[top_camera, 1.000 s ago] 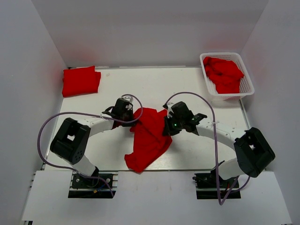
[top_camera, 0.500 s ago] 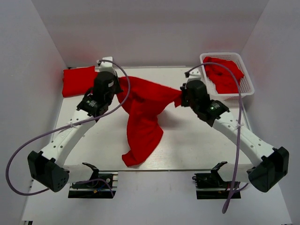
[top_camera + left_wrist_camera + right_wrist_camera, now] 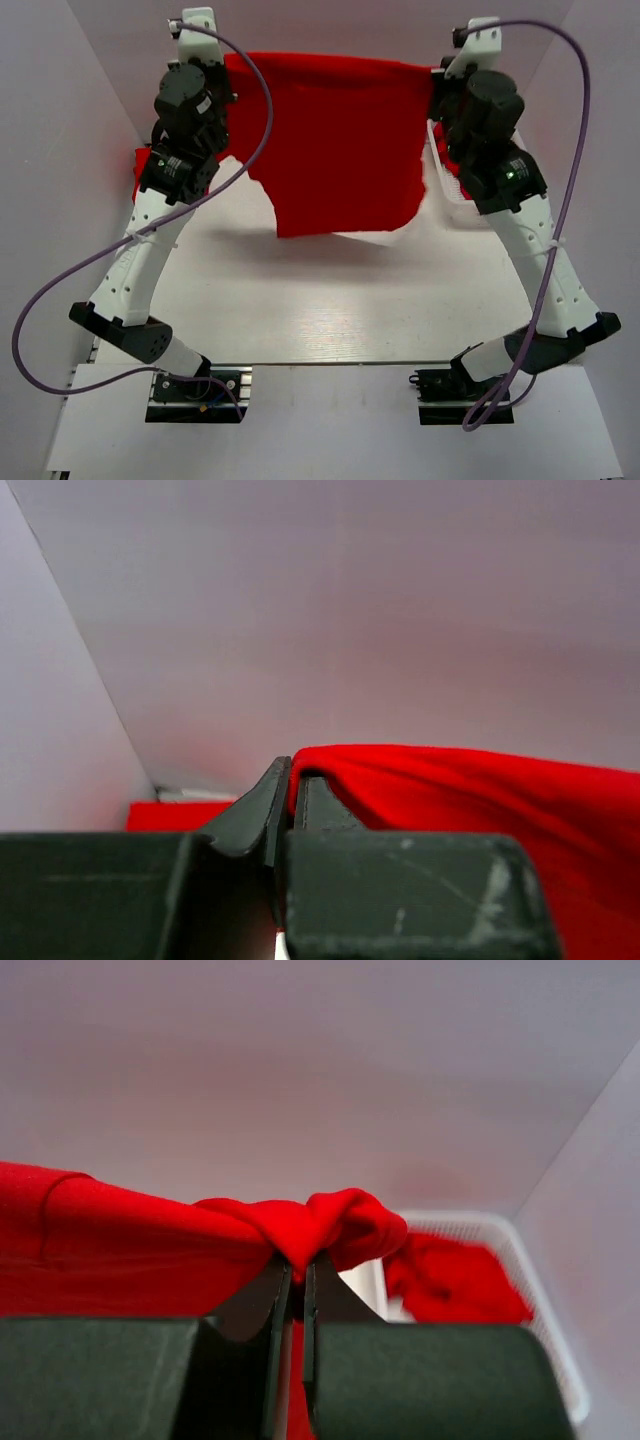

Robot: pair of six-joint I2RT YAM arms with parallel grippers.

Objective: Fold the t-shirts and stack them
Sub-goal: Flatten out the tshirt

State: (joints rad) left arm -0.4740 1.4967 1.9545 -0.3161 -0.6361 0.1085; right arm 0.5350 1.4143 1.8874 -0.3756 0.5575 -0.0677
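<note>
Red t-shirt [image 3: 335,140] hangs spread high above the table [image 3: 330,310], its top corners pinched by the clamped left gripper [image 3: 291,795] and right gripper [image 3: 297,1278]; such thin pinches could slip, dropping a corner.

1. Texts, labels, brands: none can be read in any view.
2. Numbers, signs: none can be read.
3. Red t-shirt [image 3: 340,140]: no print or tag is made out.

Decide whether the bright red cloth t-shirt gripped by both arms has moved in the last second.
Yes. The bright red cloth t-shirt rose off the white table, away from its near edge toward the back wall, and now hangs spread.
</note>
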